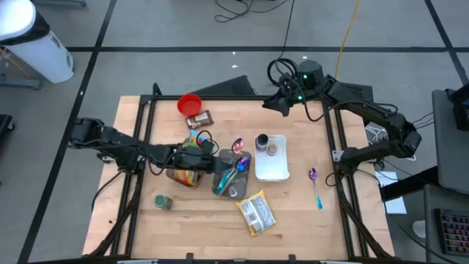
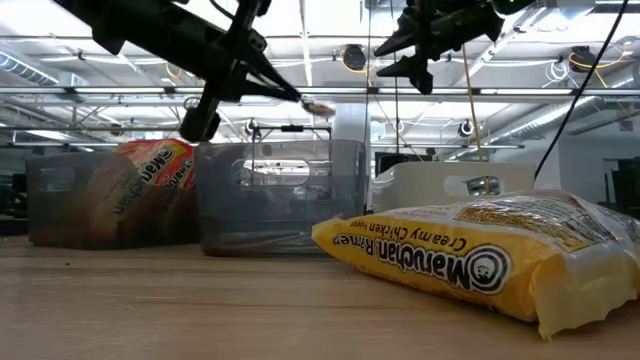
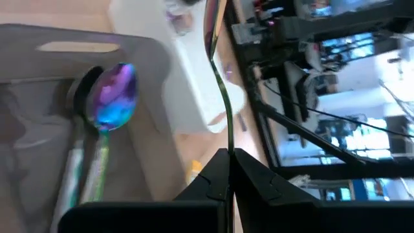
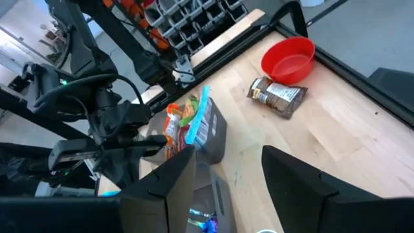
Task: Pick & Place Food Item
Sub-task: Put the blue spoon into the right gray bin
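Note:
My left gripper (image 1: 214, 152) reaches in from the table's left and is shut on a shiny metal spoon (image 1: 236, 146), held over the grey bin (image 1: 222, 183). Inside that bin lie other spoons, one of them iridescent blue-purple (image 3: 115, 97). A yellow ramen packet (image 1: 256, 213) lies flat on the table near the front edge. A second bin (image 1: 185, 176) under the left arm holds orange ramen packets. My right gripper (image 1: 282, 103) hangs open, high over the table's far side, with nothing between its fingers (image 4: 291, 181). My left gripper pinches the spoon's thin handle (image 3: 228, 145) between its two fingers, near the handle's free end. The fingers come from the table's left, slanting slightly down, and lie along the spoon. The spoon sticks out ahead of them, bowl end (image 3: 213, 26) foremost, clear above the bin.
A white tray (image 1: 278, 174) with two small cans stands right of the grey bin. A purple spoon (image 1: 315, 185) lies on the table at the right, and a green can (image 1: 163, 202) at the front left. A red bowl (image 1: 189, 104) and a brown packet (image 1: 199, 119) lie at the far side.

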